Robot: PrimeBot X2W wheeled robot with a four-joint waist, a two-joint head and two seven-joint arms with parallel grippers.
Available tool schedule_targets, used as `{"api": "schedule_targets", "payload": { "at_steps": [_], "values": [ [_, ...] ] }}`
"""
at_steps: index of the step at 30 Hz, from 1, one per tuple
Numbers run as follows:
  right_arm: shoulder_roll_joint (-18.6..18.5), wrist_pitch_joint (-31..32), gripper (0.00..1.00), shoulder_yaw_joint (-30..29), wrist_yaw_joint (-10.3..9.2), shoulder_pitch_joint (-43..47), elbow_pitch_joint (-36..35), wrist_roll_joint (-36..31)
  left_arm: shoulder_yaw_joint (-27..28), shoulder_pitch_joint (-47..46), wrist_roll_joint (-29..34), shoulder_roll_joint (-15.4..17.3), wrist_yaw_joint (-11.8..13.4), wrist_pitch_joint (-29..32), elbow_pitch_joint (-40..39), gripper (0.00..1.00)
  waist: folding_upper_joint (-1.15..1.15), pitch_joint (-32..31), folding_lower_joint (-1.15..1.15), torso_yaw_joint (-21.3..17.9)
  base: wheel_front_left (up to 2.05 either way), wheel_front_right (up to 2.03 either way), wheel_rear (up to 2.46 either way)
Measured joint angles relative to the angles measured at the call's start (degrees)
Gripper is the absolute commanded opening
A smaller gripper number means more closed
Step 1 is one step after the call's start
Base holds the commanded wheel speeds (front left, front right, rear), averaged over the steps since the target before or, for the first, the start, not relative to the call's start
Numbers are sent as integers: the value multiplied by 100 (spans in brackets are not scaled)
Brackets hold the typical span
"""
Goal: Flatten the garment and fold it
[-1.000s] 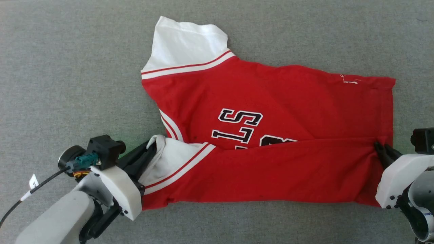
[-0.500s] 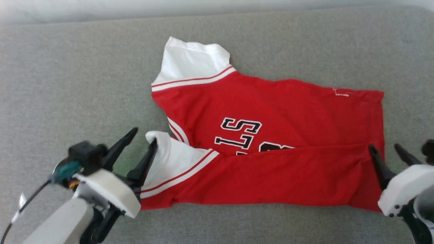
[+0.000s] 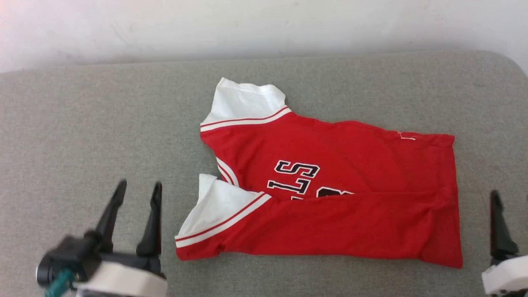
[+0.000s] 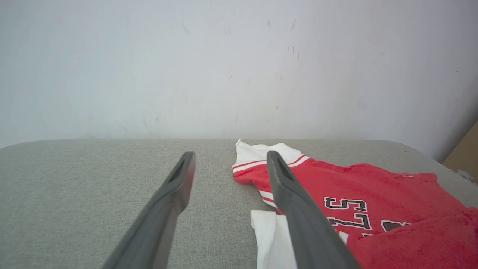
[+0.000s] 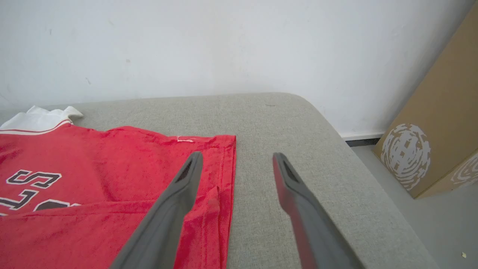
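The red jersey garment [image 3: 330, 140] lies flat on the grey padded surface [image 3: 82, 144], neck end to the left. Its near long edge is folded up over the lower part of the black-and-white lettering [image 3: 297, 177]. One white sleeve [image 3: 243, 103] points to the far side, and the other [image 3: 214, 206] rests on the folded part. My left gripper [image 3: 139, 187] stands open to the left of the near sleeve, apart from it, and holds nothing. Off the hem end, my right gripper [image 3: 510, 198] is open too, clear of the cloth. The wrist views show the left gripper [image 4: 230, 155] and the right gripper [image 5: 237, 156] with their fingers spread.
A white wall [image 3: 264, 29] runs behind the grey surface. The surface's rounded right edge [image 5: 358, 157] drops to the floor, where a brown cardboard box [image 5: 440, 123] leans against the wall. Bare grey surface lies left of and behind the garment.
Both grippers opened, let go of the sleeve and the hem, and drew back toward me. The head camera tilted up, bringing the wall into view.
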Motion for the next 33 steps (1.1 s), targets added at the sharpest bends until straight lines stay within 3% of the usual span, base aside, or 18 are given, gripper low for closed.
{"api": "schedule_targets", "payload": {
  "at_steps": [6,10,13,20,25,33],
  "values": [
    [4,-787,100,-187,0,97,419,15,474,756,515,-745,-201,0,-88,100,0,-168,1,-7,0,0,0],
    [5,-898,100,-205,0,133,542,25,593,911,590,-990,-464,0,80,100,0,-211,1,-3,0,0,0],
    [7,-898,100,-192,0,126,561,25,554,902,427,-975,-645,174,299,100,0,-198,1,0,0,0,0],
    [9,-946,100,-114,0,20,705,23,298,505,-137,-541,-1033,1867,645,100,0,-29,2,-3,0,0,0],
    [8,-998,100,-60,1,-25,832,37,236,316,-476,-279,-1084,2865,773,100,0,131,2,-74,0,0,0],
    [8,-1043,100,-33,0,-101,916,99,171,112,-1024,-89,-1185,3860,602,100,0,441,2,-218,0,0,0]
  ]
}}
